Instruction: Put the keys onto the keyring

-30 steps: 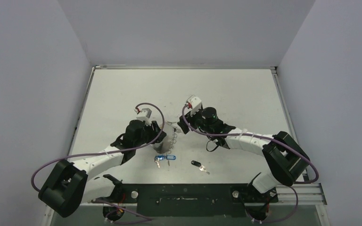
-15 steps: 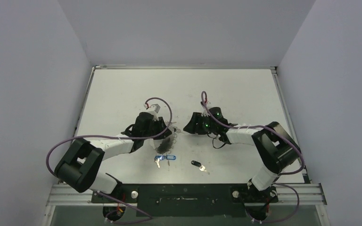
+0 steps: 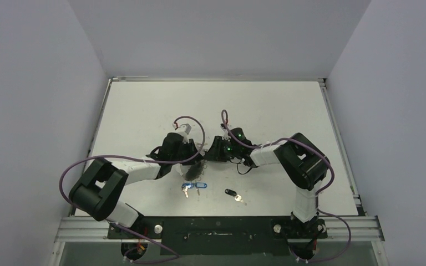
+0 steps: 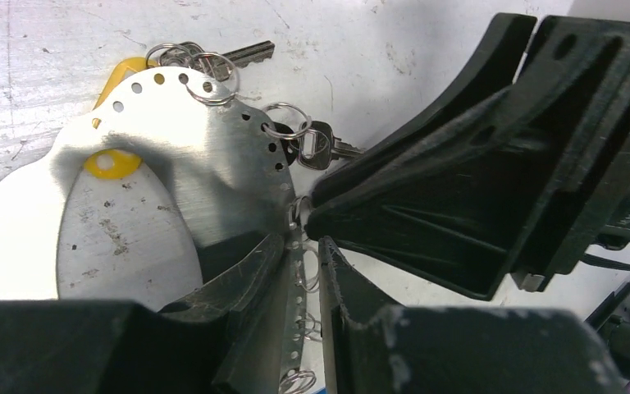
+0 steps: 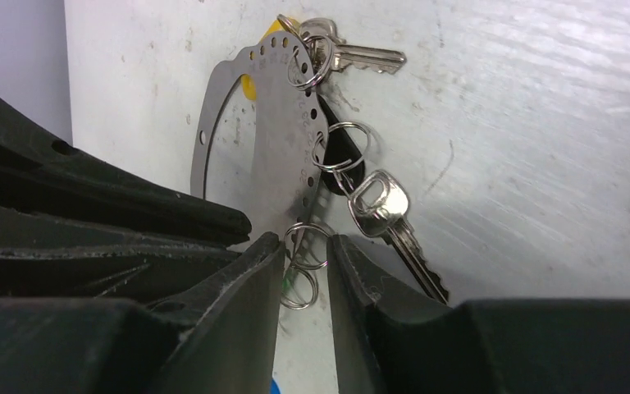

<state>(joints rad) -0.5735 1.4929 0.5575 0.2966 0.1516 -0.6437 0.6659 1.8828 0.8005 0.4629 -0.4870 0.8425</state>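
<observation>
The left gripper [image 4: 299, 244] had its jaws drawn narrow. The holed rim of the keyring [image 4: 213, 156] and a few small split rings ran down the slot between them. The rim left the picture at the bottom, so it could not be told whether the fingers [image 4: 246, 279] actually pressed the metal. The right gripper [image 5: 305, 241] was set just as narrow, with small rings hanging in its gap and bare table showing behind them. The rim slipped behind one finger there, so its hold could not be told either.

From above, the two wrists hid part of the keyring. Both arms reached in low over the table [image 3: 144, 111], elbows folded outward, the grippers meeting almost nose to nose near its middle. In the left wrist view the right gripper's tip touched the rim just above the left fingers.

The keyring was a flat silvery band with a row of holes along its edge. A silver key [image 4: 242, 54] with a yellow tag [image 4: 127, 67] and a silver key [image 4: 316, 148] with a black tag hung from it on split rings. A blue-tagged key [image 3: 193, 186] and a loose black-tagged key [image 3: 233, 193] lay nearer the bases, apart from it.
</observation>
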